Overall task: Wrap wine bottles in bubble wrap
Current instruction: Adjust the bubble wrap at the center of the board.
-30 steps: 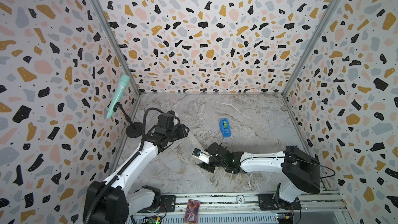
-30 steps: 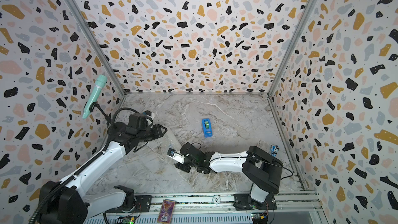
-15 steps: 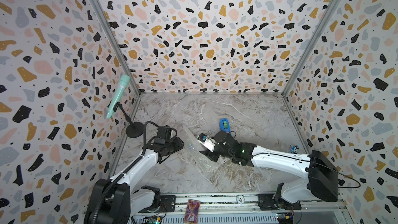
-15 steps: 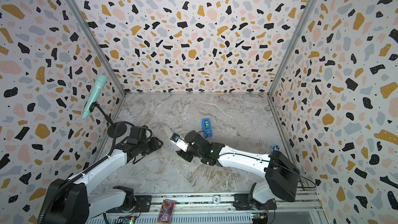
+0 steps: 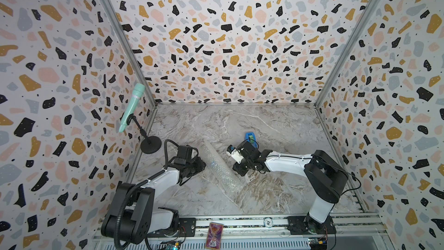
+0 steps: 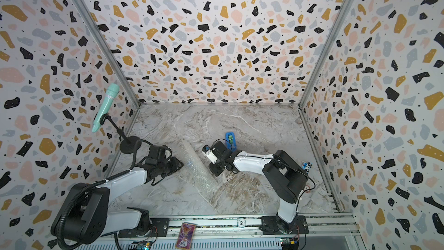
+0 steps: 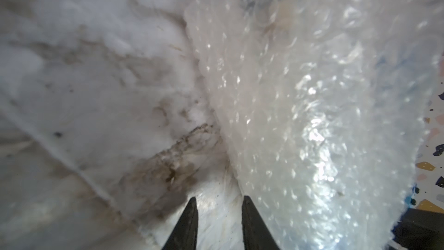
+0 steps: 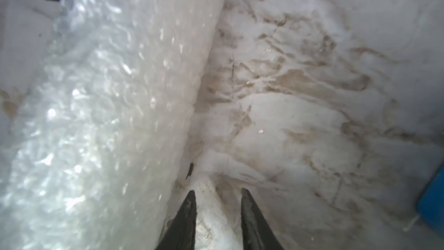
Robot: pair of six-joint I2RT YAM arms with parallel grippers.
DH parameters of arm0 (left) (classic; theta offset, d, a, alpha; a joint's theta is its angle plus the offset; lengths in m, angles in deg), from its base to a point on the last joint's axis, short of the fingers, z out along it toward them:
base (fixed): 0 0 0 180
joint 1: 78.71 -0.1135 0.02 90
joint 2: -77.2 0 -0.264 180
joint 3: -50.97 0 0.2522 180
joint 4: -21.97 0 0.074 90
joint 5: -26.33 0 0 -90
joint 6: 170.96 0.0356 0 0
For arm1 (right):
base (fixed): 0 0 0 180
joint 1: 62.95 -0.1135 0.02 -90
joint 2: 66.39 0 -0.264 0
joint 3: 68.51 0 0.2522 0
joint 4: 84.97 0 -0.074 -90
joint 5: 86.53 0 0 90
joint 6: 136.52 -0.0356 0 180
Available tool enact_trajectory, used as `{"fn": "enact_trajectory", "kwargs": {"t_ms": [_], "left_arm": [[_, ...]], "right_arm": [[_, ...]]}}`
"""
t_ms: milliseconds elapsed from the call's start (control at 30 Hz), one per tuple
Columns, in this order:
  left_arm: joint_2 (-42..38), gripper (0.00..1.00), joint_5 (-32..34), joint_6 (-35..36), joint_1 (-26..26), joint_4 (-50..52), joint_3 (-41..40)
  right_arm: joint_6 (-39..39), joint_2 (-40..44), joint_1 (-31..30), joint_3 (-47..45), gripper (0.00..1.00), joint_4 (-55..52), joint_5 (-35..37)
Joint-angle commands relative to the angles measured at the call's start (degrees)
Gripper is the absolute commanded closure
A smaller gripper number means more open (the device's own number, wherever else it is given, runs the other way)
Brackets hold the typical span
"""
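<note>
The bubble wrap, rolled around the faintly visible bottle, is lying diagonally on the counter. The left gripper and right gripper are being held partly open beside it, empty. Being left untaped, the roll may spring open.

bimanual unit: white link shells, black joints.
the left arm and right arm each pair glossy white link shells with matte black joint housings. a black corrugated hose runs along the left arm; a thin black cable loops off the right arm. a white module sits on the right wrist. the left gripper and right gripper each carry two black, tapered, pointed fingers.
</note>
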Motion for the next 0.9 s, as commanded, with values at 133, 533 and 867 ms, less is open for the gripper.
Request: {"fn": "enact_trajectory", "kwargs": {"t_ms": [133, 533, 867], "left_arm": [[8.2, 0.68, -4.2, -0.2, 3.4, -8.5, 5.9], [15.1, 0.68, -5.6, 0.6, 5.4, -10.8, 10.6], [10.0, 0.61, 3.0, 9.6, 2.8, 6.2, 18.0]], "right_arm": [[-4.0, 2.4, -2.4, -0.9, 0.67, 2.5, -2.2], [-4.4, 3.2, -3.3, -1.3, 0.67, 3.7, -1.8], [-2.3, 11.4, 2.0, -1.1, 0.66, -4.2, 15.1]]}}
